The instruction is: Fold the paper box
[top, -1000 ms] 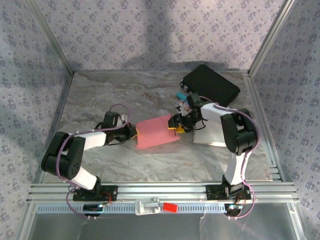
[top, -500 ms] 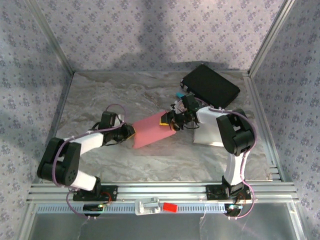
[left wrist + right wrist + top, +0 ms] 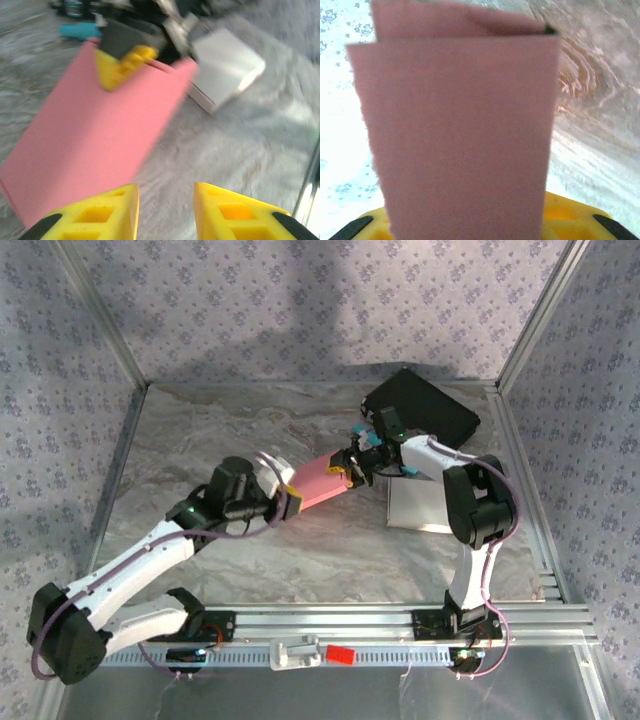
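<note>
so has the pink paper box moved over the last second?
Yes. The pink paper box has shifted back and slightly right, closer to the black case, with the right gripper clamped on its far end.

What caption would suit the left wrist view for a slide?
Open left gripper hovers beside the pink paper box, gripped at its far edge by the right gripper.

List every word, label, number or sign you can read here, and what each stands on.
None can be read.
The pink paper box is plain on the faces that show.
The black case and the white box show no print.
The red tag on the front rail is too small to tell.
</note>
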